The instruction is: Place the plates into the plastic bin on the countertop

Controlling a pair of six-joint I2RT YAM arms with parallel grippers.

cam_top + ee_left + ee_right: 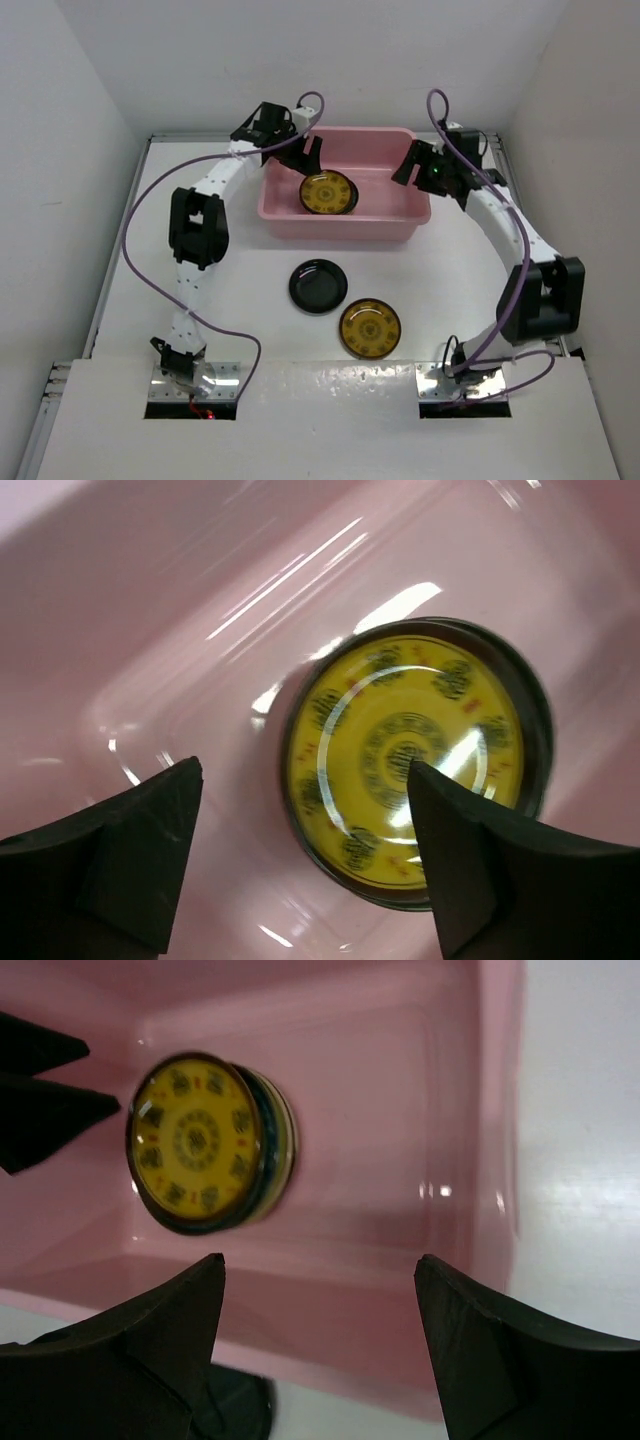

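Observation:
The pink plastic bin (pixel 345 226) stands at the back middle of the white countertop (pixel 450 300). An amber-yellow patterned plate (pixel 328 192) lies in it on top of a small stack; teal and cream rims show beneath it in the right wrist view (pixel 200 1142). My left gripper (pixel 305 155) is open and empty just above that plate (pixel 415 755). My right gripper (pixel 412 165) is open and empty over the bin's right end (pixel 400 1110). A glossy black plate (pixel 318 285) and a second amber plate (pixel 369 328) lie on the countertop in front of the bin.
White walls close in the countertop at the back and on both sides. Purple cables loop off both arms. The left gripper's black fingers (pixel 40 1090) show beside the stack in the right wrist view. The black plate's edge (pixel 235 1405) shows below the bin's near wall.

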